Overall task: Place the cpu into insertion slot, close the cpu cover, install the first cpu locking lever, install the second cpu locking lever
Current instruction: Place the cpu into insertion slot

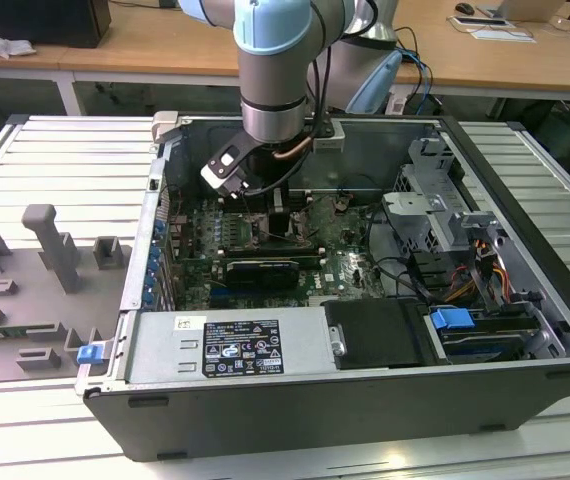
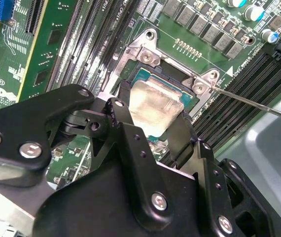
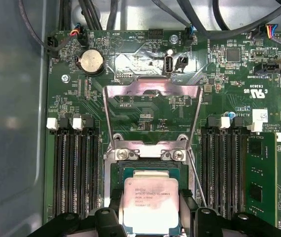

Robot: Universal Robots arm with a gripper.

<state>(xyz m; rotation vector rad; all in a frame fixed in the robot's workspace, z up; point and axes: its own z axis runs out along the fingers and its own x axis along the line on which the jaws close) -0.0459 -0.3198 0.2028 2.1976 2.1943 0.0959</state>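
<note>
Insertion slot: cpu sits right over it, seating unclear.
Gripper: fingers pinching the cpu's two edges.
Cpu cover: standing open, clear of the cpu.
Risk: tilted release, I'd say; a corner catches the slot's edge and jams.

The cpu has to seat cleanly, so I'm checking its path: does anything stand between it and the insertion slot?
Nothing visible does. The cpu, gripped by the claw, sits right over the insertion slot, and the cpu cover lies swung back off it.
</note>
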